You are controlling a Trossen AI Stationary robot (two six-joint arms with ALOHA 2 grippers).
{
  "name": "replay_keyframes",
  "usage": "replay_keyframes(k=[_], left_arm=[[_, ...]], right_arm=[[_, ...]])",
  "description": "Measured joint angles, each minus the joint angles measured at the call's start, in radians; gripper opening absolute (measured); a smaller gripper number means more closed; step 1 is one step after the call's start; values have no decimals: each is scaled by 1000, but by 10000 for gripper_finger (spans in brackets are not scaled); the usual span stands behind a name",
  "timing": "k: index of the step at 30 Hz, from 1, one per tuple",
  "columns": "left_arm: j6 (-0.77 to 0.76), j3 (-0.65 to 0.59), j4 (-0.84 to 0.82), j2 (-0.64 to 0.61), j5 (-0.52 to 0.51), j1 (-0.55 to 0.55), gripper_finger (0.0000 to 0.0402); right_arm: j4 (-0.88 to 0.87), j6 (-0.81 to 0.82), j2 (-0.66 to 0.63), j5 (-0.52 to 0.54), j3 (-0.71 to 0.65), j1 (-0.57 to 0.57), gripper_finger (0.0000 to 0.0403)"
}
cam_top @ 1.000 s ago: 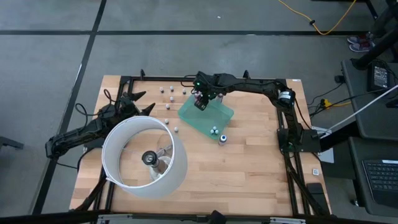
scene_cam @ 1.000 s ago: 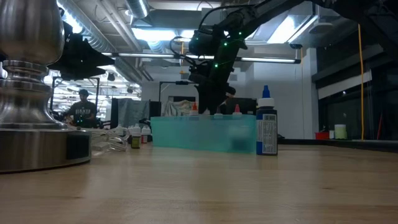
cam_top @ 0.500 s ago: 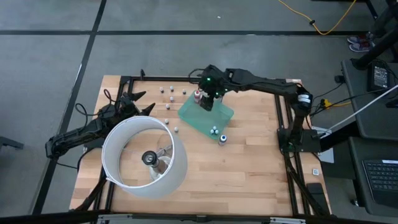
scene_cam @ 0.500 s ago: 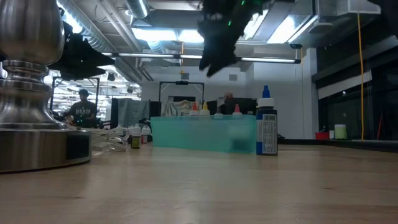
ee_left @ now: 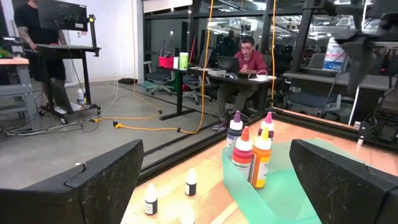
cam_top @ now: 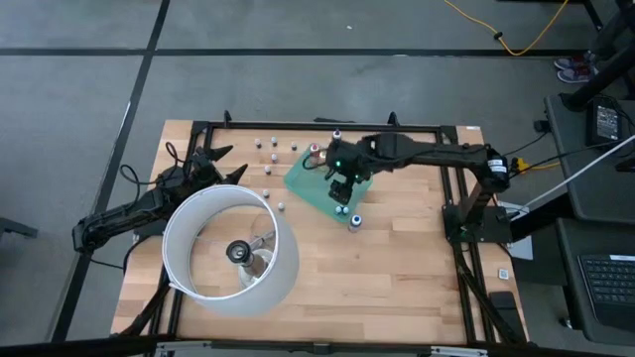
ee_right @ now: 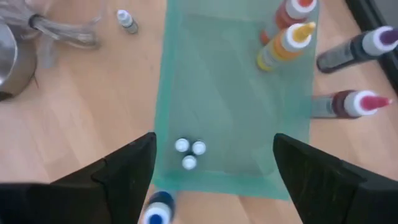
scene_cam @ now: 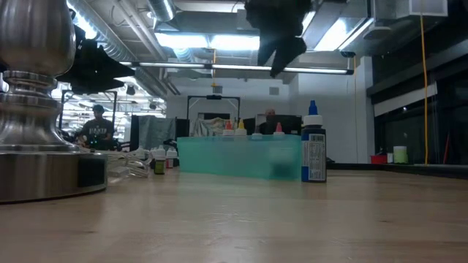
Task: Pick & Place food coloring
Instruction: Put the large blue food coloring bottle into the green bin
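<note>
The food coloring bottles stand upright around a green tray (cam_top: 327, 178). An orange and a yellow bottle (ee_right: 287, 34) stand on the tray's far left corner, beside a purple-capped (ee_right: 357, 48) and a pink-capped one (ee_right: 348, 104). Three white-capped bottles (ee_right: 189, 152) stand on the tray's near corner, with a blue bottle (cam_top: 354, 220) just off it. Several small ones (cam_top: 268, 149) are scattered at the far left. My right gripper (ee_right: 214, 180) hangs open high above the tray, nothing between its fingers. My left gripper (ee_left: 224, 186) waits open at the table's left.
A big white ring lamp (cam_top: 230, 248) with a metal base (scene_cam: 36, 109) fills the near left of the table, with a cable bundle (ee_right: 62, 31) beside it. Bare wood lies to the right of and nearer than the tray. People sit beyond the table.
My right gripper has risen from the tray's far left corner and gone toward the table's near right, over the middle of the tray. The orange and yellow bottles there now stand uncovered in the low view.
</note>
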Motion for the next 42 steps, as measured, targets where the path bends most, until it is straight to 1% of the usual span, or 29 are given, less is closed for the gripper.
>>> replay_keyframes(k=[3, 5, 8, 10, 16, 21, 23, 27, 32, 38, 42], left_arm=[[0, 0, 0, 0, 0, 0, 400], [0, 0, 0, 0, 0, 0, 400], [0, 0, 0, 0, 0, 0, 400], [0, 0, 0, 0, 0, 0, 400], [0, 0, 0, 0, 0, 0, 400], [0, 0, 0, 0, 0, 0, 400], [0, 0, 0, 0, 0, 0, 400], [0, 0, 0, 0, 0, 0, 400], [0, 0, 0, 0, 0, 0, 400], [0, 0, 0, 0, 0, 0, 400], [0, 0, 0, 0, 0, 0, 400]], right_arm=[[-1, 51, 0, 24, 0, 54, 323], [-13, 54, -3, 45, 0, 89, 323], [-41, 66, -5, 118, 0, 142, 323], [-48, 81, -7, 148, -17, 172, 323], [67, 133, -78, 167, -212, 247, 323], [183, 188, -155, 276, -380, 291, 323], [230, 214, -179, 294, -439, 297, 323], [309, 264, -217, 297, -540, 300, 323], [396, 311, -243, 291, -628, 300, 323], [462, 322, -242, 260, -674, 319, 323], [470, 339, -237, 251, -687, 328, 323]])
